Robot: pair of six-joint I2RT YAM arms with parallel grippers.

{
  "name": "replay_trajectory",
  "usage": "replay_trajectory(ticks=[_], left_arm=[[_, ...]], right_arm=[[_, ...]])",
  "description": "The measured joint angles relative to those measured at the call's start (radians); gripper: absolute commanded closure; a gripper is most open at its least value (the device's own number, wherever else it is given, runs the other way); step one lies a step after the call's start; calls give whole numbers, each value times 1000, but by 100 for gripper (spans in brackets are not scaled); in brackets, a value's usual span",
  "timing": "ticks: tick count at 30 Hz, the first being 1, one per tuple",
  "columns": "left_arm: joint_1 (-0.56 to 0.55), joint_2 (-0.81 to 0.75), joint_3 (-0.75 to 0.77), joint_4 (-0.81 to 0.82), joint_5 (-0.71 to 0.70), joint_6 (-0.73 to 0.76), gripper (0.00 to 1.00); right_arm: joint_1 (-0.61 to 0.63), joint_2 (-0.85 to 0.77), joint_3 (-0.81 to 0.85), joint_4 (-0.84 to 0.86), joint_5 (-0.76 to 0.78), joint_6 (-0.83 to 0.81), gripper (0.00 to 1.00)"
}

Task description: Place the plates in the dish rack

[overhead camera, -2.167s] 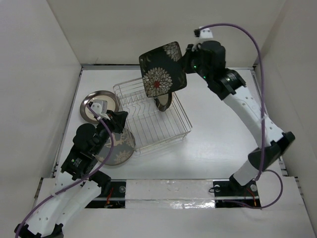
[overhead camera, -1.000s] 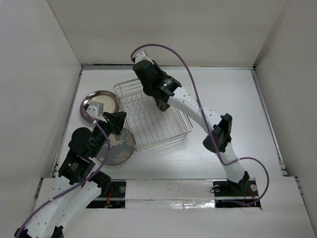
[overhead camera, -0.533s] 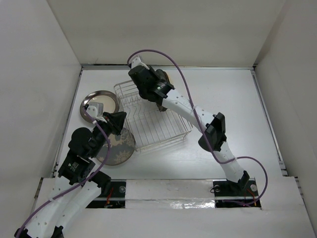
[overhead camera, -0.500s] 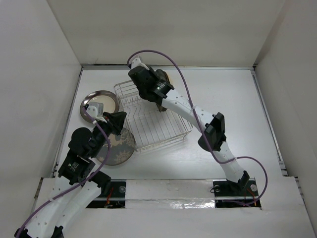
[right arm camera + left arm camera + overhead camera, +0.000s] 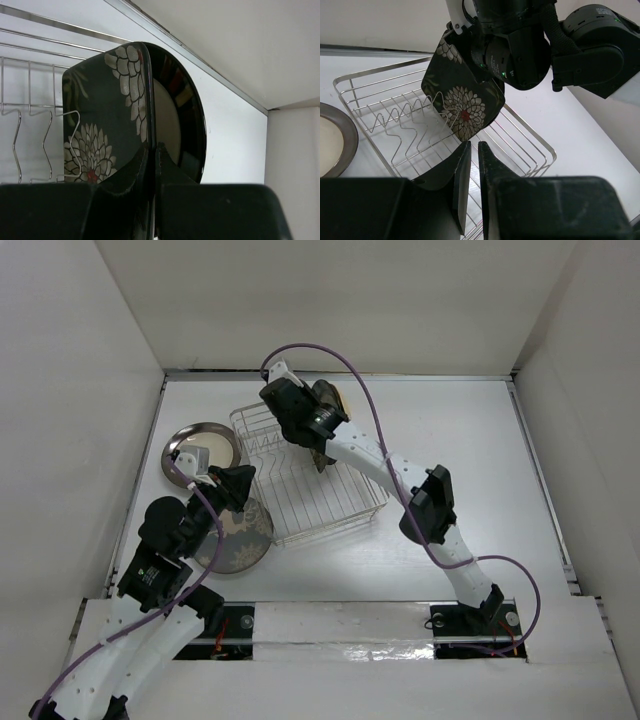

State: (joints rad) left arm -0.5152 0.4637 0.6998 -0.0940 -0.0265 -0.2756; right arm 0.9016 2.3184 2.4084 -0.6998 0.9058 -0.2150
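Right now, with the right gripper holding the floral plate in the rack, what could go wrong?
1. The floral plate in the right gripper stands right beside the round dark-rimmed plate; they could knock or chip.
2. It looks tilted over the dish rack prongs; released before it sits between them, it might tip over.

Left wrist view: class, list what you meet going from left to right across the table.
Round dark-rimmed plate with cream centre → upright prongs of the silver wire dish rack → black squarish floral plate.
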Motion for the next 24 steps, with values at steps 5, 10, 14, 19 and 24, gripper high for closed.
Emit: replay_trajectory(ticks=[5,10,14,19,24], left_arm=[[0,13,0,0,0,0,90],[0,30,0,0,-3,0,90],[0,45,0,0,-14,0,90],[0,64,0,-1,-60,2,89],[0,78,0,-1,-130,5,90]], right_arm=[[-1,1,-20,22,1,8,84],[-1,0,-70,81,-11,33,48],[-6,-3,-89,89,-19,55,44],[-4,-72,-170,131,-86,100,42],[15,-263,-373,227,-191,145,33]])
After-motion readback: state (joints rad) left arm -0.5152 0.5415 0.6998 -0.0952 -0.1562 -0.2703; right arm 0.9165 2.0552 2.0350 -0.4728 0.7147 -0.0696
